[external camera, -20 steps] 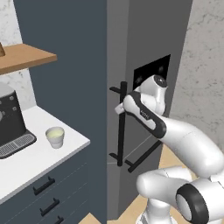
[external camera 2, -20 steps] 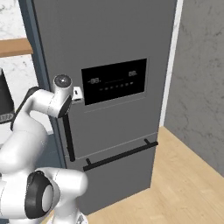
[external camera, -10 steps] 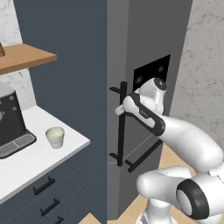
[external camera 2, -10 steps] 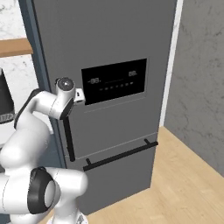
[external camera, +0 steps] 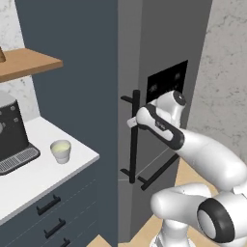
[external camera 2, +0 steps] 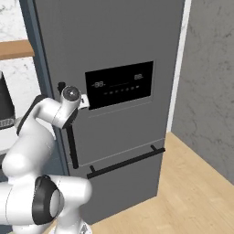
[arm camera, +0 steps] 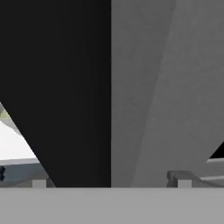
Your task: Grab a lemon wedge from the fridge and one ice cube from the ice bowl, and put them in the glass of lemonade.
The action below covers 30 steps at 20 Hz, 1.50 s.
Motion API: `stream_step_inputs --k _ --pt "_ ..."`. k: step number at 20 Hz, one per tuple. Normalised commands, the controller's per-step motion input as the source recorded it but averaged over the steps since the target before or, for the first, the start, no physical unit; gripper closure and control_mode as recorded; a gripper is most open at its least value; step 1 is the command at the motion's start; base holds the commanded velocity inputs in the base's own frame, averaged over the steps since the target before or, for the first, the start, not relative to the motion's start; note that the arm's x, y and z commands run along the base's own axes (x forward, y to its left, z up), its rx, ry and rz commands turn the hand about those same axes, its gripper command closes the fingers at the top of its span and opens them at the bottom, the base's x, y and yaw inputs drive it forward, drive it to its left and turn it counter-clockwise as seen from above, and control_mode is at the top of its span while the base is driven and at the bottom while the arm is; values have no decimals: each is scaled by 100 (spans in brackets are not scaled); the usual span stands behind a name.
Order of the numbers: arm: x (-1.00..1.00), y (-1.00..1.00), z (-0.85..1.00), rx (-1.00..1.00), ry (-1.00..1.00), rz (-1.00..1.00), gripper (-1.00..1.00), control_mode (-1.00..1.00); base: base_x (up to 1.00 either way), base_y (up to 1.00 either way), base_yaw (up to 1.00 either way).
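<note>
Kitchen corner: dark blue-grey cabinetry w/ a white counter (external camera: 29, 185) at left, wood floor (external camera 2: 183, 192) and a grey stone-look wall at right. We see the fridge (external camera 2: 119, 41) standing tall btwn them, door shut, black display panel (external camera 2: 119, 84) at mid-height, a horizontal bar across the lower drawer front.

Our arm reaches fwd to the fridge's black vertical bar handle (external camera: 134, 140). The gripper (external camera: 131, 122) sits right at the handle, approx. at its upper half; in the left base view the hand's tip overlaps the bar. From the hand cam we see the black bar close up on one side and grey door surface on the other, so the bar lies near the fingers, but we can't tell if it's fully btwn them. Jaws are spread wide, nothing clamped.

The glass of lemonade (external camera: 61, 151) stands upright on the counter near its front edge, well apart from the fridge, pale yellow-green liquid inside. A black coffee machine (external camera: 12, 137) sits just left of it. A wooden shelf (external camera: 26, 63) hangs above.
</note>
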Motion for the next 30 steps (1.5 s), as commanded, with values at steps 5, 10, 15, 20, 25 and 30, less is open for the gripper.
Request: stream_step_inputs --k 5,10,15,20,25,30 --pt "15 10 -24 2 0 0 100 -100 0 0 0" --pt "0 0 -2 0 -4 0 100 -100 0 0 0" --pt "0 -60 0 0 -20 -1 100 -100 0 0 0" --pt "0 -99 0 0 -12 0 100 -100 0 0 0" --pt "-32 -100 5 4 -1 -7 100 -100 0 0 0" --pt "-94 -100 -5 13 -12 -8 100 -100 0 0 0"
